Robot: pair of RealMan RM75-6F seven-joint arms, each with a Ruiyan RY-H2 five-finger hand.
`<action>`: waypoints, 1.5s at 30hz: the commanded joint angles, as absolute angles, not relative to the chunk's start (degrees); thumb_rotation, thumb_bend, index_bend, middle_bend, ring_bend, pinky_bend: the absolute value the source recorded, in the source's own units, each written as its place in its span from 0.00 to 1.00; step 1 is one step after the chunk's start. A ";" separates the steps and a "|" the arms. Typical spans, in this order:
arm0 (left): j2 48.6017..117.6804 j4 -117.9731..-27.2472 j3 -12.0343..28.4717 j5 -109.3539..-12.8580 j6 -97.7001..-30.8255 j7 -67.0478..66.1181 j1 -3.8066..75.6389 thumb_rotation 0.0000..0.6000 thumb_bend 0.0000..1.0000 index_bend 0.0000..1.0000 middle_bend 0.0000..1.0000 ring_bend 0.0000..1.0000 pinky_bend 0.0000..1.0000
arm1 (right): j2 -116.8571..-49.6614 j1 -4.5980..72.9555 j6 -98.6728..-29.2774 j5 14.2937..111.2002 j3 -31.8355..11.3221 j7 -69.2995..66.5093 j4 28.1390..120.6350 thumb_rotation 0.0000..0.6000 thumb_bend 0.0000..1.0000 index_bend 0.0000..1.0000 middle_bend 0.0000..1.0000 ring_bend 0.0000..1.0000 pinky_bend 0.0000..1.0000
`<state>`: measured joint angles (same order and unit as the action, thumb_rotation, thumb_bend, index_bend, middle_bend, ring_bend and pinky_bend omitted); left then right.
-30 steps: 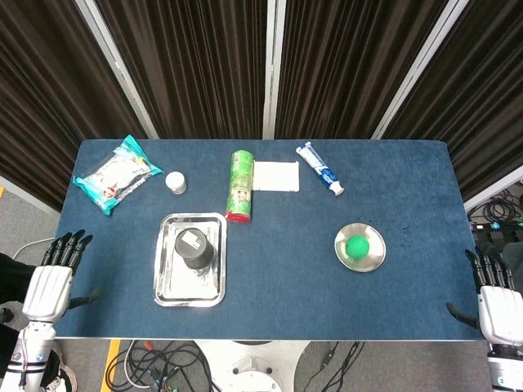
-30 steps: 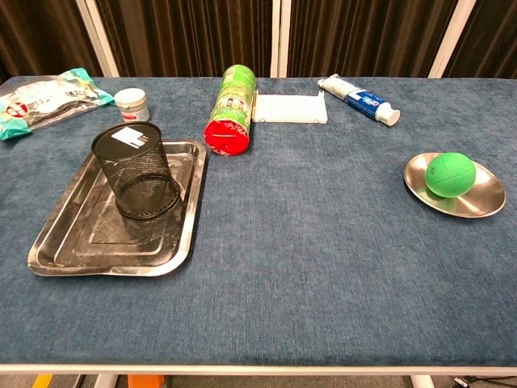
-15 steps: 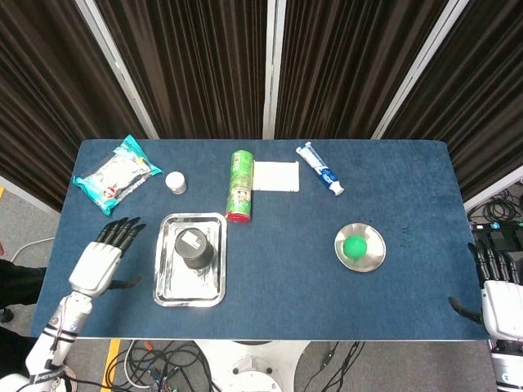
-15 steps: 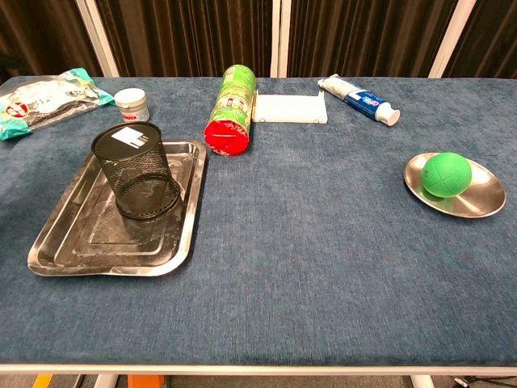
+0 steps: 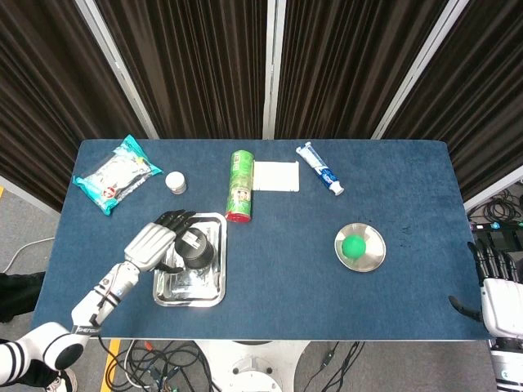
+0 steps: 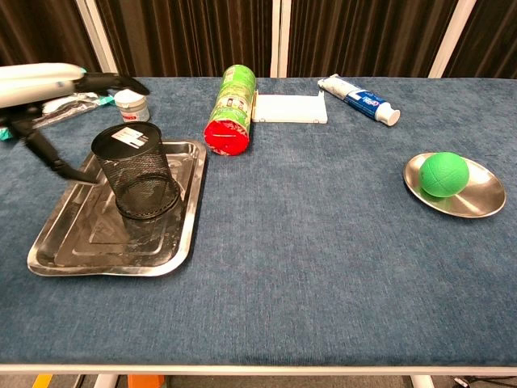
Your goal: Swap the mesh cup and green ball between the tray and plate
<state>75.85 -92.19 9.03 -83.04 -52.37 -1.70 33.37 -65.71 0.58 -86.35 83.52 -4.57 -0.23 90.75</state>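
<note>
A black mesh cup stands upside down on the steel tray at the left. The green ball lies in the round metal plate at the right. My left hand hovers just left of the cup, fingers spread above its top and thumb down beside it, holding nothing. My right hand hangs off the table's right edge, fingers apart and empty, seen only in the head view.
A green chip can lies behind the tray, next to a white box. A toothpaste tube, a small white jar and a snack bag lie along the back.
My left hand has swung in from the table's left edge over the tray to the mesh cup. The right hand has barely moved. The ball rolled slightly in the plate.
</note>
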 commanded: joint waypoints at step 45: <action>84.57 -91.48 15.19 -77.41 -43.36 -9.09 53.82 1.00 0.26 0.41 0.44 0.35 0.61 | -66.25 -0.41 -86.44 81.26 -4.96 -4.89 87.05 1.00 0.06 0.00 0.00 0.00 0.00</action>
